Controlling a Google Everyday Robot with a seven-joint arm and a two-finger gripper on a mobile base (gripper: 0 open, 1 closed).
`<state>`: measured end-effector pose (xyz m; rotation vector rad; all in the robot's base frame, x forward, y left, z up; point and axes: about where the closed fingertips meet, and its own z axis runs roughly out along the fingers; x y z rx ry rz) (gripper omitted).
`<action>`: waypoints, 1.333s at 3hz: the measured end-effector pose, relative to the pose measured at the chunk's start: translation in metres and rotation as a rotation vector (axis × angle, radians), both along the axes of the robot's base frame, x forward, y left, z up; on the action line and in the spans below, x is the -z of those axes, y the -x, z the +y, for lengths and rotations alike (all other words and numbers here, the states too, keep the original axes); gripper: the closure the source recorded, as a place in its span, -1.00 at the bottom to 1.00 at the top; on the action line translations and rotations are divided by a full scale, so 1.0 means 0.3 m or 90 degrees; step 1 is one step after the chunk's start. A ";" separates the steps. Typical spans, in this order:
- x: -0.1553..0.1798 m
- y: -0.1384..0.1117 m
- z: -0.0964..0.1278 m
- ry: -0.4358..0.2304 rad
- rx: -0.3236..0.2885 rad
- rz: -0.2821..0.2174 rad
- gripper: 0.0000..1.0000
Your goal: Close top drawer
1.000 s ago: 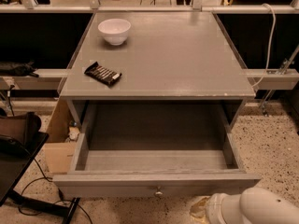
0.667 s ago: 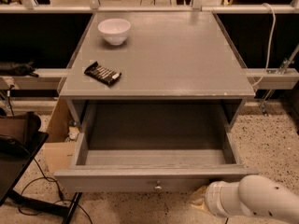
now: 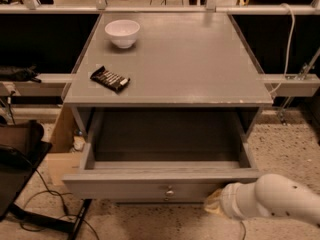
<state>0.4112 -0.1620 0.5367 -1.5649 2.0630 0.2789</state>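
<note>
Push step. The wide grey-painted wooden top drawer is pulled out below the grey surface. My claw is at its front, right of the small round metal knob; can't tell its state. Next, I'd say: press straight inward.

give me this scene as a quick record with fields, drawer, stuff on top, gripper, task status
top drawer: pulled out, interior bare
knob: centre of the drawer front
cabinet top: white bowl at back left, dark snack bar near front left edge
gripper: low, by the right end of the drawer front, at the tip of the white arm; whether it touches the front cannot be told
task status: drawer not yet closed
</note>
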 end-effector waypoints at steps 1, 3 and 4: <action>0.001 0.007 0.001 0.000 0.000 0.000 1.00; -0.084 -0.127 -0.007 0.007 -0.002 -0.035 1.00; -0.162 -0.247 -0.012 0.011 -0.002 -0.068 1.00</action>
